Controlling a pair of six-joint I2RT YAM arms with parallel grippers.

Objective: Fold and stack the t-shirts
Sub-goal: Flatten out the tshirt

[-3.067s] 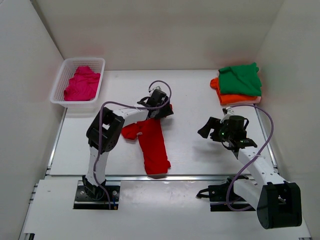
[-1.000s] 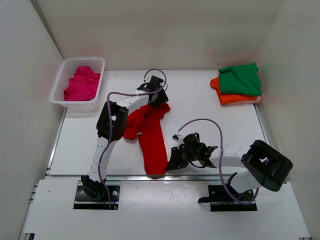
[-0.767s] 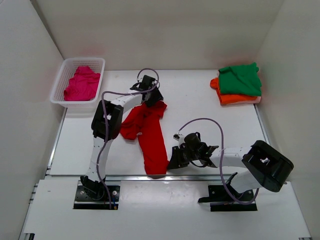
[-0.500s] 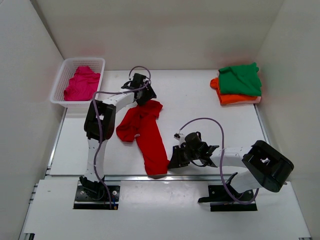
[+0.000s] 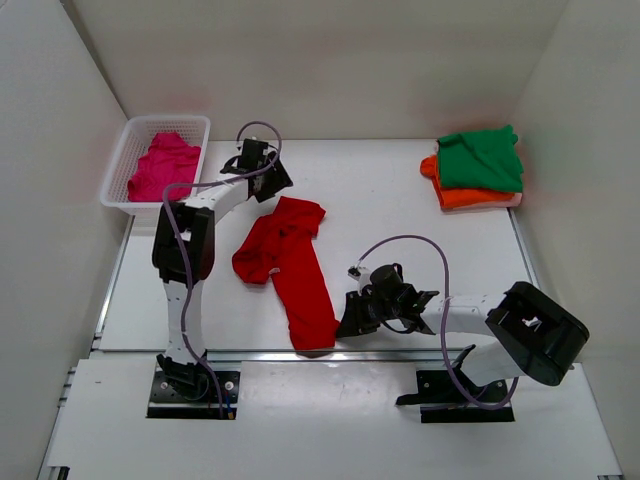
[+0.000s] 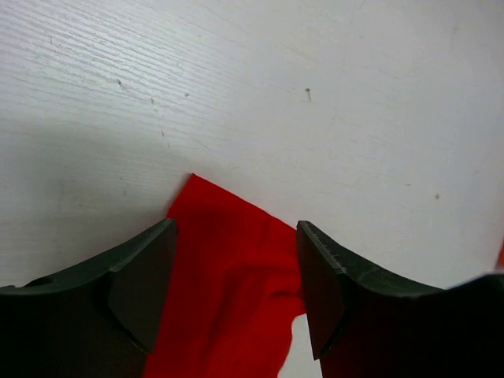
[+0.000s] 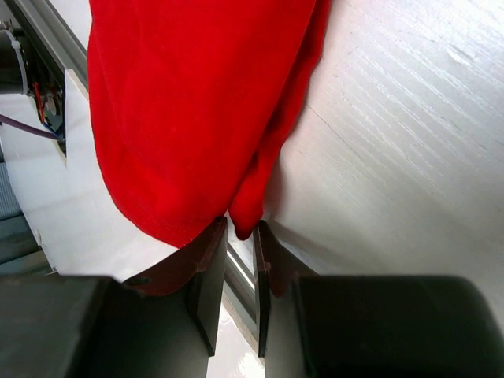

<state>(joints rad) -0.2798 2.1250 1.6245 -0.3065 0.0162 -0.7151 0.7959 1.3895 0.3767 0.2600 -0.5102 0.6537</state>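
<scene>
While left hand [image 5: 274, 184] gapes, right hand [image 5: 343, 326] grip unclear: four tees: red [image 5: 300, 270], pink [image 5: 165, 168], green [image 5: 482, 158], orange [image 5: 470, 198].

A white table [image 5: 400, 200] with a faintly grained top is enclosed on three sides by plain white walls [image 5: 320, 70]. A metal rail [image 5: 240, 352] is run along its near edge, and a white ledge [image 5: 320, 430] is set in front. Soft, even light is cast from above; only faint shadows are seen.
</scene>
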